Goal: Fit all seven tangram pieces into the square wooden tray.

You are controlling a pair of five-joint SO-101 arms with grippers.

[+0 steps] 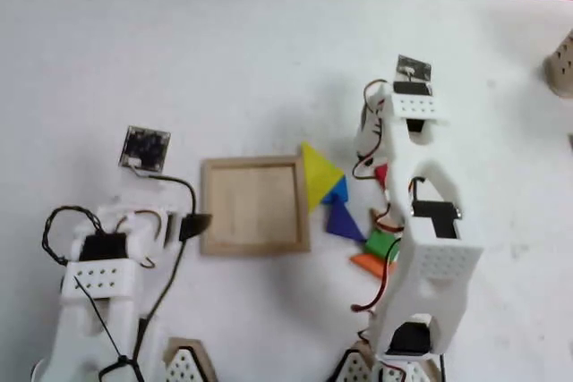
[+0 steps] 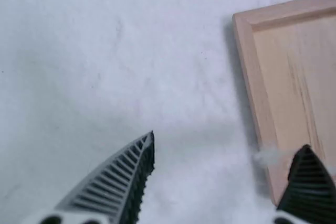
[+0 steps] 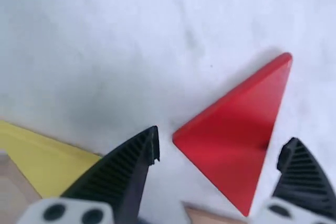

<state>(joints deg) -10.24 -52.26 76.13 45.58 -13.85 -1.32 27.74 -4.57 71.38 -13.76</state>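
Note:
The square wooden tray (image 1: pixel 255 206) lies mid-table with nothing in it. Right of it sit a yellow triangle (image 1: pixel 318 171), a small blue piece (image 1: pixel 337 191), a purple triangle (image 1: pixel 343 221), a green piece (image 1: pixel 383 243) and an orange piece (image 1: pixel 368 263). A red triangle (image 1: pixel 381 174) peeks out from under the right arm (image 1: pixel 421 221). In the right wrist view my right gripper (image 3: pixel 215 174) is open, with the red triangle (image 3: pixel 239 135) lying between its fingers and the yellow triangle (image 3: pixel 37 161) beside them. My left gripper (image 2: pixel 226 182) is open at the tray's (image 2: pixel 273 87) left edge, one finger (image 2: pixel 310 182) over the rim.
A dark cable (image 1: pixel 175 248) runs along the left arm beside the tray. Wooden perforated blocks stand at the front edge (image 1: pixel 186 364) and at the far right (image 1: pixel 562 64). The white table (image 1: pixel 224 69) stretches away behind the tray.

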